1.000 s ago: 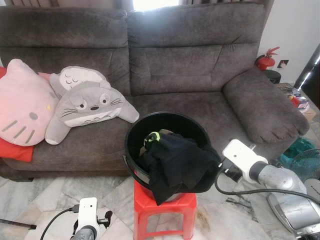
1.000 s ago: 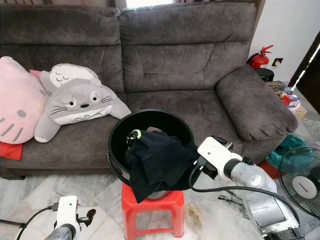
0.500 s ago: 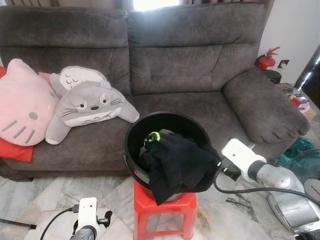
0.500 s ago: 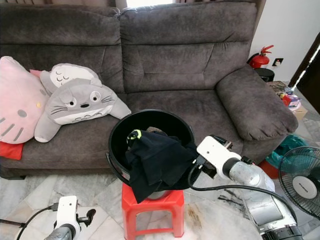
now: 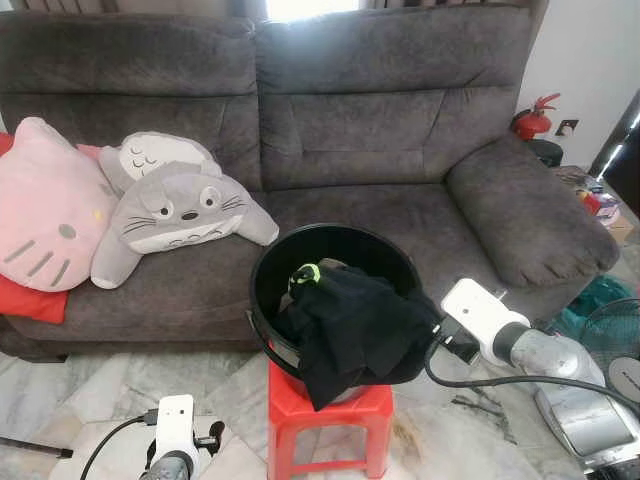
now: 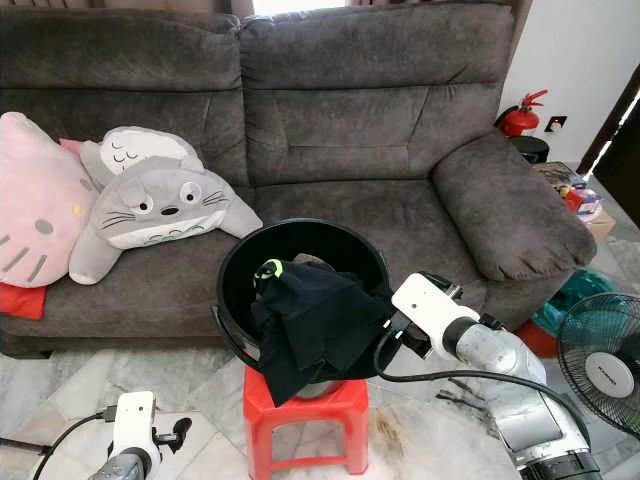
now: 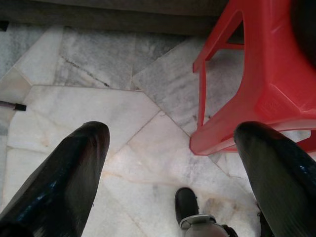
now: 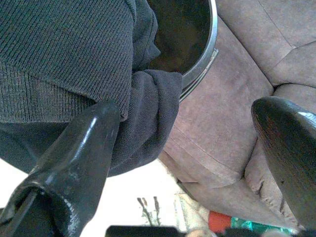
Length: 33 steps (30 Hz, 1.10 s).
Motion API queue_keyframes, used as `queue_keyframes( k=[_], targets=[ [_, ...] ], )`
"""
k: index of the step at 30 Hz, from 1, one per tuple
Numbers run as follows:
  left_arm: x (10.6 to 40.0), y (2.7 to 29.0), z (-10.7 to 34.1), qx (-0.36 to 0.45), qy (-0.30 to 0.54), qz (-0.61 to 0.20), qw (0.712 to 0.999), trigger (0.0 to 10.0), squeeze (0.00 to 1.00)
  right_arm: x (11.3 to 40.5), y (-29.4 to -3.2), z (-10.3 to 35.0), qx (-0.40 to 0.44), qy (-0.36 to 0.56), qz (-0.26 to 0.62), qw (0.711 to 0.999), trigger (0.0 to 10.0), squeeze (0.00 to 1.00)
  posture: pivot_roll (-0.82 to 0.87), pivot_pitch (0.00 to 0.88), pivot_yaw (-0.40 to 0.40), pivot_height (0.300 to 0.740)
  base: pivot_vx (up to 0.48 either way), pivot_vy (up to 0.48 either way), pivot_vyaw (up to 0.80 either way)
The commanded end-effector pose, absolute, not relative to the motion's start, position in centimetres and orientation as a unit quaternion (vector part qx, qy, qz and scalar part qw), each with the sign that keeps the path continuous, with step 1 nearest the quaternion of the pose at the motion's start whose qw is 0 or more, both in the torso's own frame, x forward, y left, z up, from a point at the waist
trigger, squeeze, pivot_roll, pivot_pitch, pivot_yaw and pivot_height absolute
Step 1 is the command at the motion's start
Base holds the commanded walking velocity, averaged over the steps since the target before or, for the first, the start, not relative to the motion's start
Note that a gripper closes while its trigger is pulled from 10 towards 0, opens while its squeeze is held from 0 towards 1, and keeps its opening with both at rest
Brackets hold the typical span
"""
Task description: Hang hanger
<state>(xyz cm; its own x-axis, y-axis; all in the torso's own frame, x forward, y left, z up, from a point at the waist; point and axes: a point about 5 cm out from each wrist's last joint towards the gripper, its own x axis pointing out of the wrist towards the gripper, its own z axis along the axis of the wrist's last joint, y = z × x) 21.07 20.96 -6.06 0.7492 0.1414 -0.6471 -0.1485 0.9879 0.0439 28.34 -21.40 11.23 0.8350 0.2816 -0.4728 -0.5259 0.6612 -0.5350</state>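
A black bucket (image 5: 268, 268) stands on a red plastic stool (image 5: 372, 408) in front of the sofa. A black knitted garment (image 5: 350, 325) lies in it and hangs over the near rim. A small yellow-green piece (image 5: 303, 272), perhaps part of a hanger, pokes out at the top of the cloth. My right gripper (image 8: 185, 113) is open at the bucket's right side, one finger (image 8: 81, 153) against the draped cloth. Its white wrist (image 5: 478, 314) sits just right of the bucket. My left gripper (image 7: 170, 132) hangs low and open over the marble floor, left of the stool.
A grey sofa (image 5: 400, 130) fills the back, with a pink cat cushion (image 5: 45, 205) and a grey plush (image 5: 175, 205) on its left seat. A fire extinguisher (image 5: 532, 120) stands at the right wall, and a fan (image 6: 605, 365) and clutter lie at the right.
My right gripper has hardly moved, still at the bucket and the cloth. The left arm hangs as before.
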Motion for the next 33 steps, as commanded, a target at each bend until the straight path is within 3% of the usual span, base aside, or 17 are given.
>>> queue_keyframes(
  k=[1,33],
  targets=[
    [21.2,21.1,-6.0,-0.010,0.349,0.085,0.933,10.0,0.00,28.7,-21.2,11.4,-0.342,0.173,0.227,0.895,10.0,0.00,-0.17,0.000,0.010,0.716,0.000,0.000,0.00],
    [21.3,20.8,-6.0,-0.009,0.348,0.082,0.934,10.0,0.00,27.7,-20.0,11.6,-0.318,0.176,0.273,0.891,10.0,0.00,-0.17,0.000,0.008,0.716,0.000,0.000,0.00]
  ],
)
